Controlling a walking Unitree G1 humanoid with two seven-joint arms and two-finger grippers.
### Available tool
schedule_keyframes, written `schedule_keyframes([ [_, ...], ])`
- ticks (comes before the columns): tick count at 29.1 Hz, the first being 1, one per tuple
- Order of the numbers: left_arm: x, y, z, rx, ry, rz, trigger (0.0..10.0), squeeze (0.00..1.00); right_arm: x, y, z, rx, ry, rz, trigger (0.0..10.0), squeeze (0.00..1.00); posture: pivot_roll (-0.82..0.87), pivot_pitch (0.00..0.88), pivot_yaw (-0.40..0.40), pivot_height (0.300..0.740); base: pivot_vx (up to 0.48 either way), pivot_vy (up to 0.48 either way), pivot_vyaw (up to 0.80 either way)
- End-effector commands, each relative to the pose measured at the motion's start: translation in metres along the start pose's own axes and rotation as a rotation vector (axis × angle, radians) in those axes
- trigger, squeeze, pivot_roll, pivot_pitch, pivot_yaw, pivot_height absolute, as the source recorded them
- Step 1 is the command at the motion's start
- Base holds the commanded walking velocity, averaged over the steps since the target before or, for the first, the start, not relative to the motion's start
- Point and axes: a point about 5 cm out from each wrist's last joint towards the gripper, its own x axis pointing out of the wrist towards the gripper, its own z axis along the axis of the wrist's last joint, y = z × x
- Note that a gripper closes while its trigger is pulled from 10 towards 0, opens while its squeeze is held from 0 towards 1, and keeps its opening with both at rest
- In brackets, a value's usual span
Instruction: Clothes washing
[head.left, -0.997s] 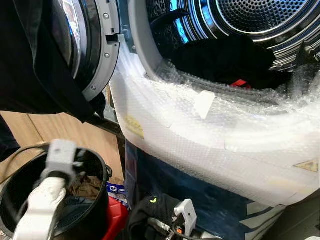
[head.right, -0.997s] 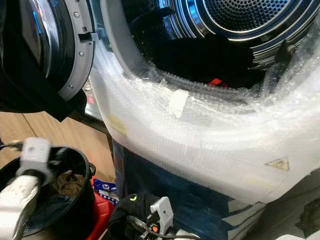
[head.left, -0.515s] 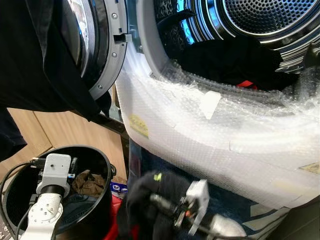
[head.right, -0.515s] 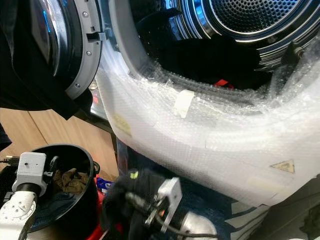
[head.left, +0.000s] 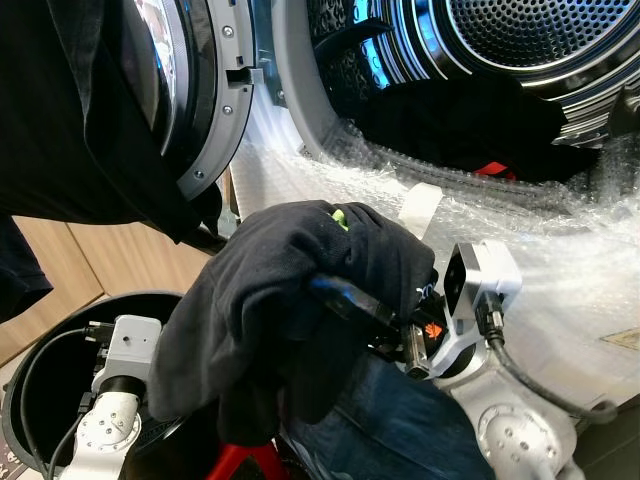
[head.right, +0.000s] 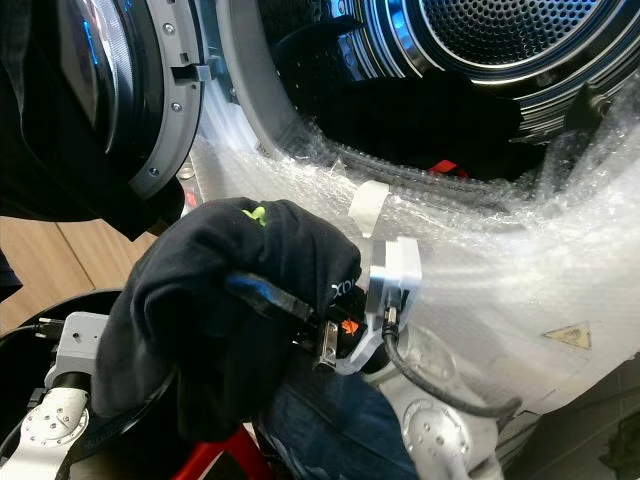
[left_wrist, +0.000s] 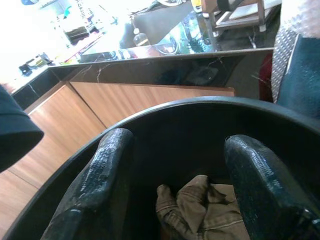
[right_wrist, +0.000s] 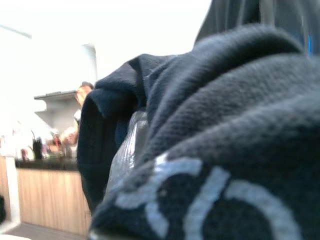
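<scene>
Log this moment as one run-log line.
right gripper: shut on dark garment, raised before washer opening | left gripper: open over black basket

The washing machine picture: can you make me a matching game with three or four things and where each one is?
Things:
1. dark sweater
2. tan cloth
3. red item
4. black garment

Places:
A. draped over the open washer door
B. bunched on the right gripper, in front of the bubble-wrapped washer rim
C. lying inside the black bucket, below the left gripper
D. inside the drum, among dark clothes

Pairs: 1-B, 2-C, 3-D, 4-A
</scene>
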Motion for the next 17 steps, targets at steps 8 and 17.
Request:
schedule_keyframes([
  [8,-0.002,-0.002,-0.007,0.011,0.016,0.001,10.0,0.0,0.04,-0.017,0.082,-0.149,-0.266,0.105,0.0,0.0,0.07,0.0,0.02,0.74,0.0,0.0,0.0],
  [17,0.0,-0.005,-0.007,-0.001,0.018,-0.006,10.0,0.0,0.079,-0.082,0.145,-0.363,-0.216,-0.208,0.0,0.0,0.07,0.0,0.021,0.74,0.0,0.0,0.0],
])
